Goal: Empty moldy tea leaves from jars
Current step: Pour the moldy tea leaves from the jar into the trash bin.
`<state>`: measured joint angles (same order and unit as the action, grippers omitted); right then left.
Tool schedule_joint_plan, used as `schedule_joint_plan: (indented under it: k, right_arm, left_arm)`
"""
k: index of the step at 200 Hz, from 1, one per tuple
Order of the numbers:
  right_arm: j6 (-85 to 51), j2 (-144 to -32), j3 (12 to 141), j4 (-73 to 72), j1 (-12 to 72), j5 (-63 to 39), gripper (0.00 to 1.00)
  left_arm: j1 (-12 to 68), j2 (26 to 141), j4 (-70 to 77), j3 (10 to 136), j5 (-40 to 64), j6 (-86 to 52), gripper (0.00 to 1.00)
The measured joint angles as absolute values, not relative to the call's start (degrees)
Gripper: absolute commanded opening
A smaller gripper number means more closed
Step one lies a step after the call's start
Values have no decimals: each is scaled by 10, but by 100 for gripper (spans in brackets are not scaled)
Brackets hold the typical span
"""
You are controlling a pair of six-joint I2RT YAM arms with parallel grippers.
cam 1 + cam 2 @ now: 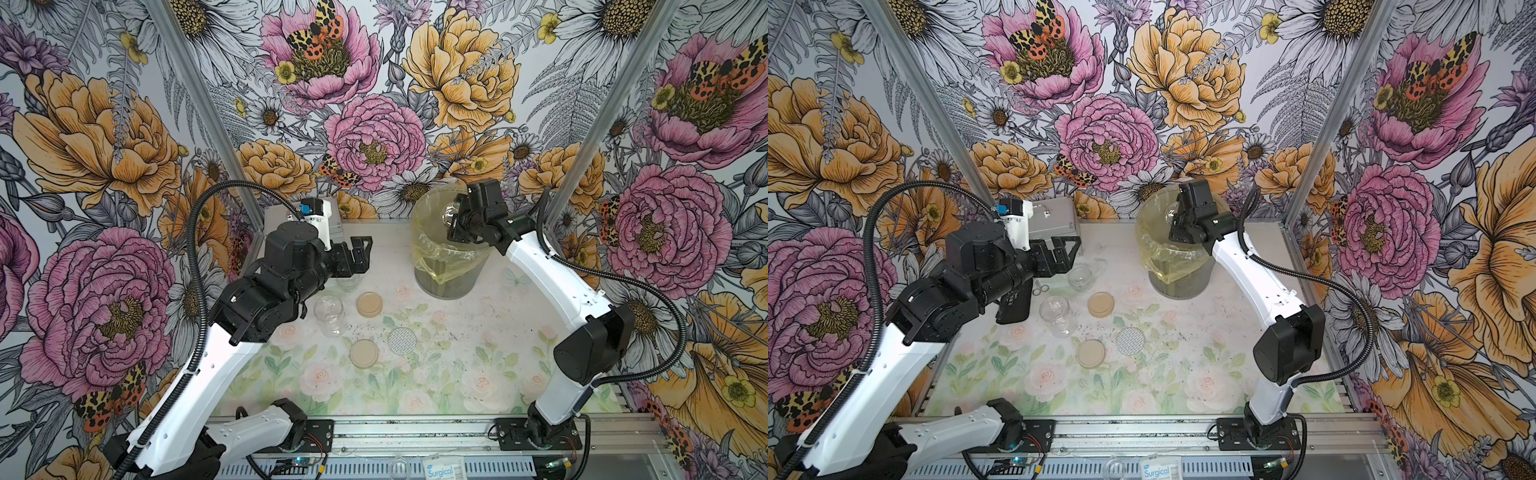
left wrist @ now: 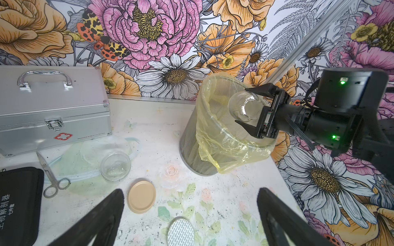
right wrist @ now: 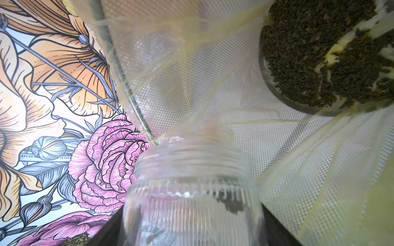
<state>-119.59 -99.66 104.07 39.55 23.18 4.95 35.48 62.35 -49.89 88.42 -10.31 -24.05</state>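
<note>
My right gripper (image 2: 244,106) is shut on a clear ribbed jar (image 3: 191,191), tipped mouth-first into the mesh bin (image 2: 191,149) with its yellow bag. Dark tea leaves (image 3: 326,53) lie heaped in the bag's bottom, and a small clump (image 3: 232,204) clings inside the held jar. Two empty jars (image 1: 328,309) (image 1: 348,282) stand on the table at the left, below my left gripper (image 1: 363,253). It hangs open with nothing between its fingers. Two tan lids (image 1: 369,304) (image 1: 364,353) and a silver-white dotted lid (image 1: 402,340) lie flat near the middle.
A silver metal case (image 2: 53,106) stands at the back left. Small scissors (image 2: 53,181) and a black pouch (image 2: 19,202) lie in front of it. Dark crumbs speckle the table around the lids. The bin sits at the back right near the wall.
</note>
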Motion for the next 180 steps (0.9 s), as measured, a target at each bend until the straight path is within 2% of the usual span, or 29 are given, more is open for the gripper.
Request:
schedule_joint_plan:
  k: [61, 97, 118, 138, 180]
  right_arm:
    - [-1159, -1008, 1072, 401, 220, 46, 0]
    - [-927, -1044, 1215, 381, 212, 31, 0]
    - [-768, -1034, 1240, 336, 205, -17, 0]
    - [-631, -1001, 1187, 258, 199, -99, 0]
    - [-394, -907, 978, 87, 198, -286, 0]
  left_arm:
    - [355, 623, -499, 884, -103, -241, 99]
    - [355, 627, -499, 886, -101, -238, 99]
    - [354, 634, -499, 897, -98, -233, 99]
    - [354, 637, -499, 910, -91, -221, 99]
    - [340, 680, -529, 1001, -52, -212, 99]
